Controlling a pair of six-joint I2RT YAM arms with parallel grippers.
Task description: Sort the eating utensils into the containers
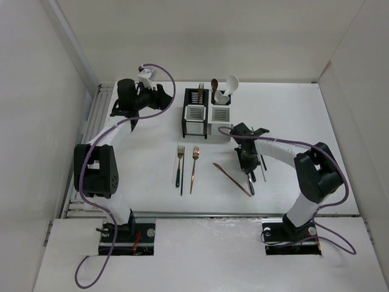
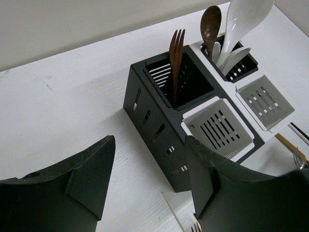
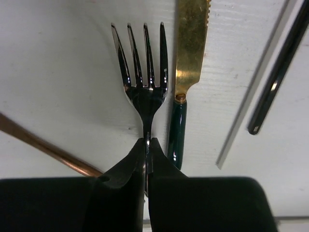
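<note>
The right tool [image 3: 148, 145] is clamped tight on the neck of one silver fork [image 3: 145, 92]; its fingers [image 3: 120, 183] hide the handle. The fork lies on the surface [image 3: 63, 72] just beside one gold-bladed knife [image 3: 188, 58], with one white chopstick [image 3: 251, 101] and one black chopstick [image 3: 282, 67] further right (both cut off). The left tool [image 2: 149, 145] gapes wide, empty, near the black holder [image 2: 154, 121], which holds one brown wooden fork [image 2: 176, 53]. The white holder [image 1: 220, 125] carries one brown spoon [image 2: 211, 24]; I cannot count its overlapping white spoons [image 2: 244, 24].

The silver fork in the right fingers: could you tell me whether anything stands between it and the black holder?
The white holder does. The right fingers are shut on the silver fork, and the black holder lies beyond the white one.
</note>
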